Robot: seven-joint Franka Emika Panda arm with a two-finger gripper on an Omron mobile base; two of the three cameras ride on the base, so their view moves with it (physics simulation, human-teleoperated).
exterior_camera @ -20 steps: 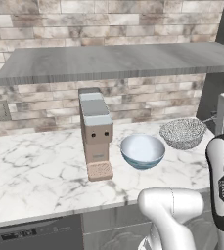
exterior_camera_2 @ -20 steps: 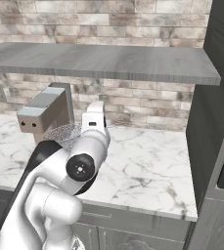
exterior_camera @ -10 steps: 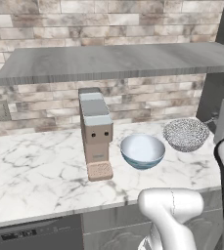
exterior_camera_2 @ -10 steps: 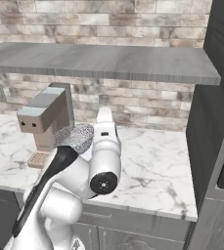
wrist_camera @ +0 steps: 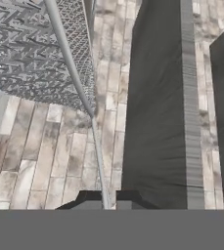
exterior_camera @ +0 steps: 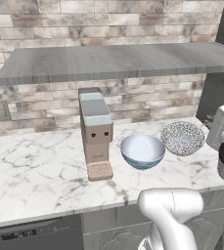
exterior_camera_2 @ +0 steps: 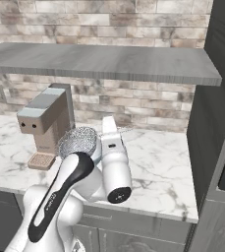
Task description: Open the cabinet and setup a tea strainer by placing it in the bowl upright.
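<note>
Wire-mesh tea strainer (exterior_camera: pixel 182 138) is up off the marble counter (exterior_camera: pixel 35 171), held by its slim handle (wrist_camera: pixel 97 156). The fingers (wrist_camera: pixel 106 199) are pinched nearly shut on the end of that handle; the mesh basket hangs out ahead of them. From the left base view the strainer sits just right of the blue bowl (exterior_camera: pixel 142 151), rim close to the bowl's rim, not inside it. Bowl rests on the counter beside the coffee machine (exterior_camera: pixel 95 132). Grey shelf (exterior_camera: pixel 118 61) overhead, brick wall behind, dark cabinet (exterior_camera_2: pixel 217 113) at far right.
</note>
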